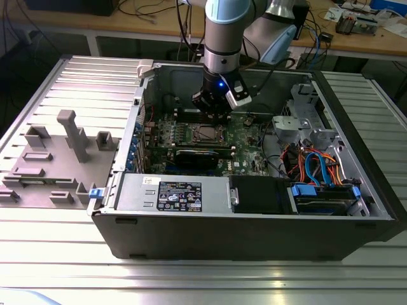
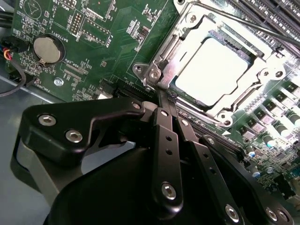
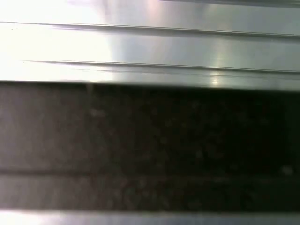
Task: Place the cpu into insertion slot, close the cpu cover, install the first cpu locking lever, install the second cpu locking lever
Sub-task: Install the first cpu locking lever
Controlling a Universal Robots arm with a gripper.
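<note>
In the exterior view we see the gripper [image 1: 213,109] hovering just above the insertion slot [image 1: 205,133]. In the second wrist view, just beyond its tips, the cpu [image 2: 212,70] sits seated under the closed cpu cover [image 2: 206,33]; the fingers [image 2: 165,123] look pinched together, empty. We judge the levers unfinished.

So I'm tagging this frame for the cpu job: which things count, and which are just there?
Job:
cpu, seated in the socket
cpu cover, closed around it
gripper, beside the cover's corner

Just there:
coin battery
power supply
grey fixture blocks
blue cables
</note>
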